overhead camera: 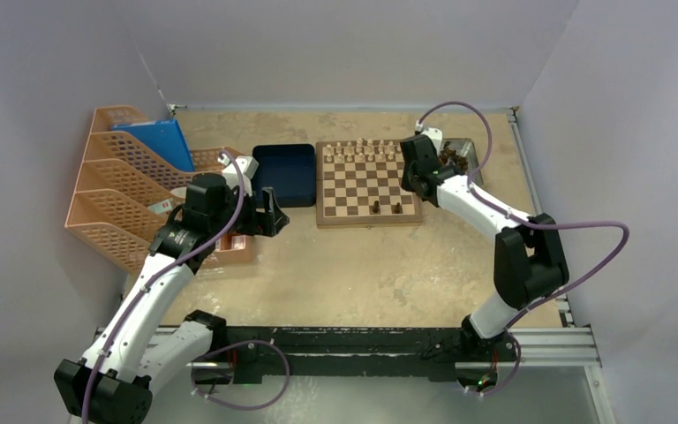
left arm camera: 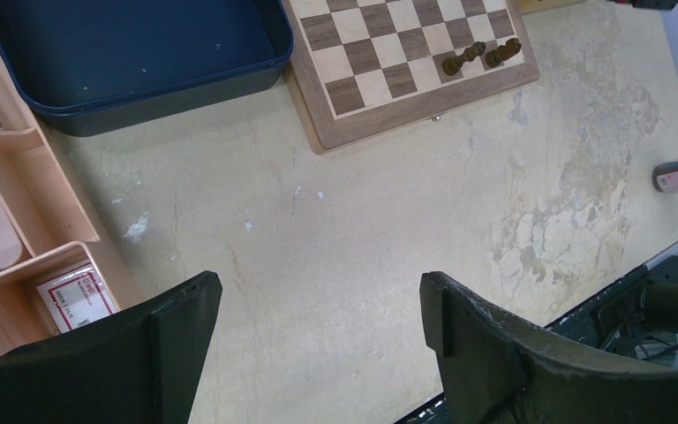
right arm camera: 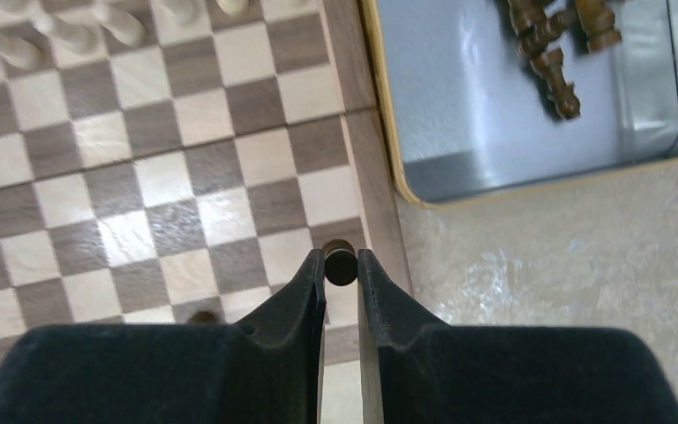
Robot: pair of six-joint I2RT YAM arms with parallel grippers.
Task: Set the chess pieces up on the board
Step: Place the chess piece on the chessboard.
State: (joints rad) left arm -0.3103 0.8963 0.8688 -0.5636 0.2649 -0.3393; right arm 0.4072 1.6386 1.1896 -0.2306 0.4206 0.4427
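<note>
The board [overhead camera: 353, 190] lies at the back centre, with light pieces [overhead camera: 362, 150] along its far rows and two dark chess pieces [overhead camera: 376, 208] on its near row. My right gripper [right arm camera: 341, 265] is shut on a small dark chess piece [right arm camera: 339, 261], held over the squares along the board's [right arm camera: 185, 177] right edge. More dark chess pieces [right arm camera: 547, 53] lie in the silver tray [right arm camera: 459, 132] just beyond that edge. My left gripper [left arm camera: 318, 300] hangs open over bare table, left of and nearer than the board [left arm camera: 388, 115], with nothing between its fingers.
A dark blue tray [overhead camera: 285, 172] sits against the board's left side. Peach file organizers [overhead camera: 115, 203] and a small peach bin [left arm camera: 26, 185] line the left of the table. The right arm's elbow [overhead camera: 530, 256] stands at the right.
</note>
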